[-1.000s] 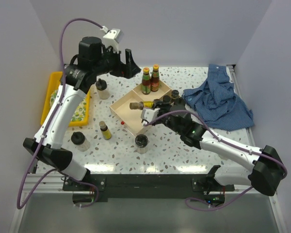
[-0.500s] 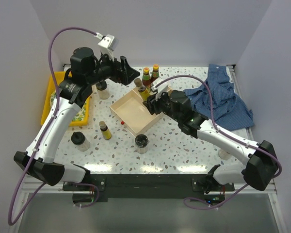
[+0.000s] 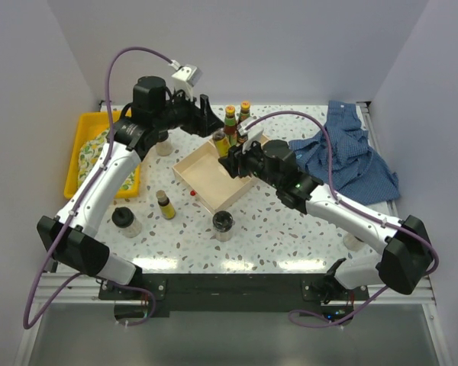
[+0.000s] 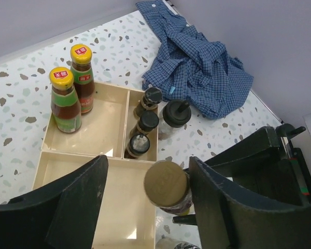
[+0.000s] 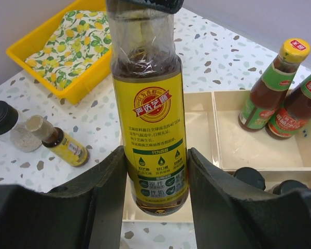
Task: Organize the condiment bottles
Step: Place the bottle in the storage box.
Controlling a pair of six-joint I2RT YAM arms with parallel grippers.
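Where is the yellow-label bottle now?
Right wrist view, centre: the yellow-label bottle is upright in the right gripper, over the wooden box, near two red sauce bottles.

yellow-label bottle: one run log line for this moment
right gripper: shut on yellow-label bottle, upright at wooden box | left gripper: open, either side of cap, no contact

Legible print, right wrist view:
- On the yellow-label bottle (image 5: 150, 129): red round emblem with yellow Chinese characters, looks like 严选芝麻. The small arc of characters above it is too fine to read. Green band below carries white Chinese text, illegible. Under that, three drop icons with tiny unreadable captions.
- On the green-label sauce bottle (image 5: 269, 85): the yellow cap has a red patch with Chinese characters, can't resolve them.
- On the red-label sauce bottle (image 5: 300, 106): white characters on red, cut by the frame edge, possibly 海天.

Left wrist view: same red cap patches, too small to read.
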